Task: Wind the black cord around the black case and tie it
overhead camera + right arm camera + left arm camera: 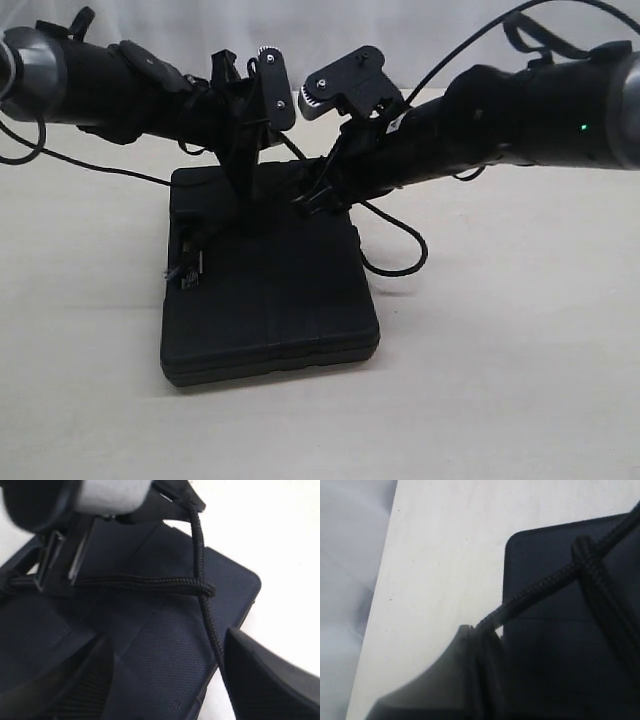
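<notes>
The black case [270,300] lies flat on the pale table, and both arms meet over its far half. My left gripper [243,212] points down at the lid and is shut on the black cord [540,587], which leaves its fingertips [482,630] and runs taut across the case [545,680]. That strand passes through the looped end of a second, doubled strand. My right gripper [165,642] hovers open over the dimpled lid [175,650]. The cord [200,555] bends round a crosswise strand [140,584] and passes close beside one finger [270,675] of the right gripper.
A thin black line [405,262] loops on the table right of the case; I cannot tell whether it is cord or cable. Another thin cable [100,166] trails at the left. The table's edge [382,590] meets a white backdrop. A latch [186,268] sticks out on the case's left side.
</notes>
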### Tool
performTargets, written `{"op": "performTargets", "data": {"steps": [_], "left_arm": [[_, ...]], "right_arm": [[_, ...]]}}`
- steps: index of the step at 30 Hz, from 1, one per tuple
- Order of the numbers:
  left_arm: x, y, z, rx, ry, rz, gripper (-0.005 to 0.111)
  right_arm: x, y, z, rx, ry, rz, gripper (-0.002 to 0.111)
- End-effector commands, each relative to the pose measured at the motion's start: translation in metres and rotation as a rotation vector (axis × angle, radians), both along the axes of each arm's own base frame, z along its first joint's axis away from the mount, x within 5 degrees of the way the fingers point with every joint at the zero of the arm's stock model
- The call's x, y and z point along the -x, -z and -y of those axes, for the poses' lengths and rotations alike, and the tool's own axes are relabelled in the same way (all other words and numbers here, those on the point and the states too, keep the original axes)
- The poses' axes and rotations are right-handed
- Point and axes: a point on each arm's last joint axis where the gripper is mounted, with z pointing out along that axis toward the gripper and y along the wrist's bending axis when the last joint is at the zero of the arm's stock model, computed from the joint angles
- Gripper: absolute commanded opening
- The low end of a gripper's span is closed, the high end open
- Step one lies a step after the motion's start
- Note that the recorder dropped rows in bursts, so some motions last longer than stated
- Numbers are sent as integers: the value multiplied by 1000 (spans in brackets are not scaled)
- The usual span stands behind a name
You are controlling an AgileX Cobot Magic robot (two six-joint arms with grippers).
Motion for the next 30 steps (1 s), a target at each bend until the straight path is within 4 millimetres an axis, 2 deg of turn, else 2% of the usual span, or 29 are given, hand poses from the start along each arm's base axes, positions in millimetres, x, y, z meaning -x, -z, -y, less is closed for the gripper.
{"op": "performTargets", "data": {"steps": [1, 8, 14, 19, 24, 26, 30], "left_arm": [[1, -26, -2, 83, -71, 19, 0], [9, -65, -6, 224, -148, 15, 0], [21, -84, -9, 255, -137, 26, 0], [30, -101, -9, 312, -119, 1, 0], [36, -105, -8, 317, -79, -19, 0], [36, -105, -8, 312, -77, -16, 0], [36, -105, -8, 313, -73, -20, 0]], "right_arm": [[8, -20, 2, -3, -29, 20, 61], [12, -29, 4, -19, -27, 23, 61], [12, -30, 4, -33, -18, 24, 61], [12, -45, 5, -74, 4, 88, 61], [13, -72, 9, -194, 82, 185, 61], [12, -76, 9, -253, 127, 185, 61], [7, -59, 3, -268, 154, 122, 61]]}}
